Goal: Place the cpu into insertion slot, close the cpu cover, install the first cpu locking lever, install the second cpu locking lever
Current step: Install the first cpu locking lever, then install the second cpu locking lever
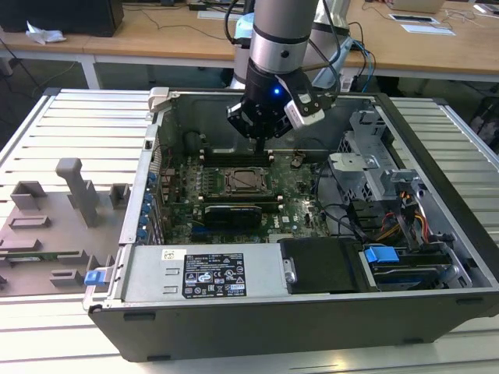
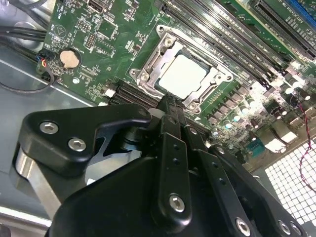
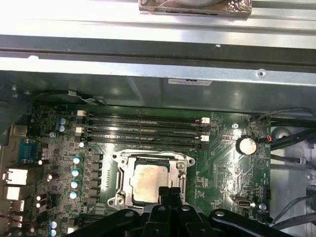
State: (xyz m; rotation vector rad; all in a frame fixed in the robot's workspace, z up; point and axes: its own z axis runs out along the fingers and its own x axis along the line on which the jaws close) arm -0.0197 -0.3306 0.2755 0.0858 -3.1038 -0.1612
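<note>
While the arm reaches down into the open computer case (image 1: 437,234), its gripper (image 1: 262,144) hangs just above the motherboard (image 1: 292,199), at the edge of the insertion slot (image 1: 245,181). Both wrist views show the black fingers (image 2: 170,111) drawn tight together, edge to edge, with nothing pinched between them; their tips sit right at the socket's rim.

The cpu (image 2: 180,76) lies flat in the slot, its dull silver top showing through the window of the cpu cover (image 2: 148,74), which is folded down around it.

Long black memory slots (image 3: 143,129) run beside the socket, close to where the fingers descend. A round coin battery (image 3: 245,145) sits further off on the board, with thin cables (image 3: 291,148) near it. In the exterior view, a black card (image 1: 232,212) lies near the socket, a drive cage (image 1: 370,160) rises on the exterior view's right, and a power supply (image 1: 207,273) fills the case's near edge. A grey fixture tray (image 1: 47,226) rests on the slatted table (image 1: 86,117), at the exterior view's left.

The first wrist view adds the case's metal wall (image 3: 158,54) behind the memory slots.
</note>
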